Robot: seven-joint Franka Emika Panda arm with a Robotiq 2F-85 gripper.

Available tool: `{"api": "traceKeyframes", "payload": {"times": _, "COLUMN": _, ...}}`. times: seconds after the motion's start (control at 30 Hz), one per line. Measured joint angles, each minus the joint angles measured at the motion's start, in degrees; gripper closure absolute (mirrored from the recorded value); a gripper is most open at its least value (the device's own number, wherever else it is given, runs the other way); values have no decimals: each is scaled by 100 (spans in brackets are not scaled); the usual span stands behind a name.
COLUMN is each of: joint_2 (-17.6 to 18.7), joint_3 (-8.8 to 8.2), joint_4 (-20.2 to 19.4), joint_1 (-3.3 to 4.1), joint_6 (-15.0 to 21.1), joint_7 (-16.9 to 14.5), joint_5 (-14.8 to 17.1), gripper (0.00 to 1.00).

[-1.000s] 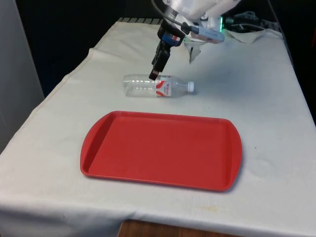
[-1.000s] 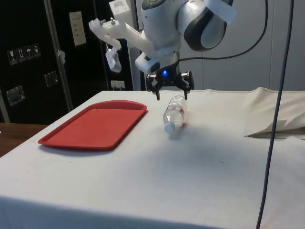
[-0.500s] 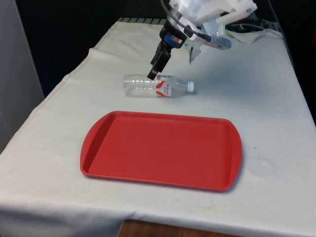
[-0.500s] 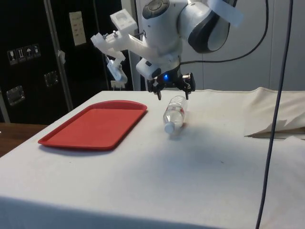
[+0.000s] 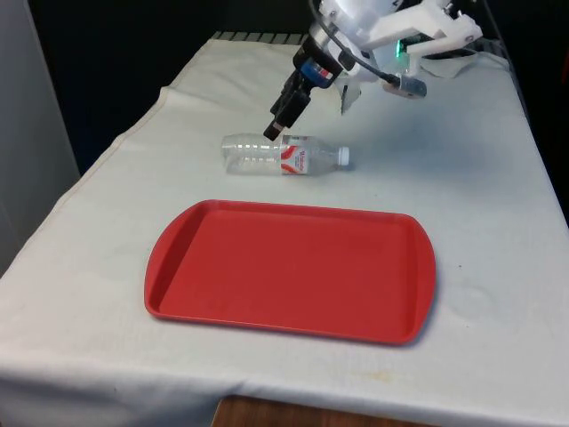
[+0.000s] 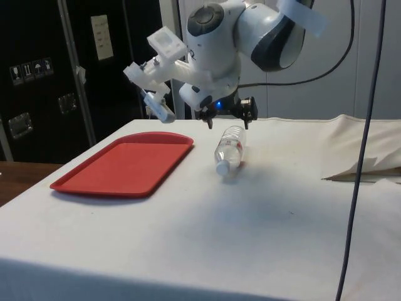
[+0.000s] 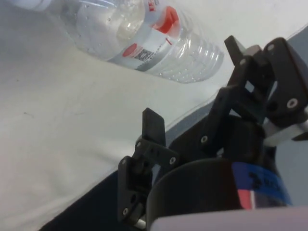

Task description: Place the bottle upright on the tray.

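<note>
While the clear plastic water bottle with its red-and-white label and white cap lies on its side on the white cloth-covered table, the black two-finger gripper hangs just above the bottle's middle, tilted, its fingers spread wide with nothing between them. In the side view the gripper straddles the air over the bottle, one finger to either side of it and not touching. From the front, the bottle sits at about twelve o'clock from the flat red plastic tray with rounded corners, near its far edge but apart from it, cap pointing toward three o'clock. The wrist view shows the bottle beyond the parted fingers, lying on the cloth. The tray has nothing on it.
</note>
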Motion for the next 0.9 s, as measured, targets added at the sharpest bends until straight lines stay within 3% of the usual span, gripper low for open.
{"api": "traceKeyframes", "payload": {"times": 0.4, "joint_2": 52, "joint_3": 264, "joint_4": 17, "joint_1": 6, "joint_6": -441, "joint_7": 676, "joint_5": -453, "gripper": 0}}
{"api": "traceKeyframes", "payload": {"times": 0.9, "joint_2": 613, "joint_3": 613, "joint_4": 241, "joint_1": 11, "joint_6": -854, "joint_7": 1375, "joint_5": -762, "gripper": 0}}
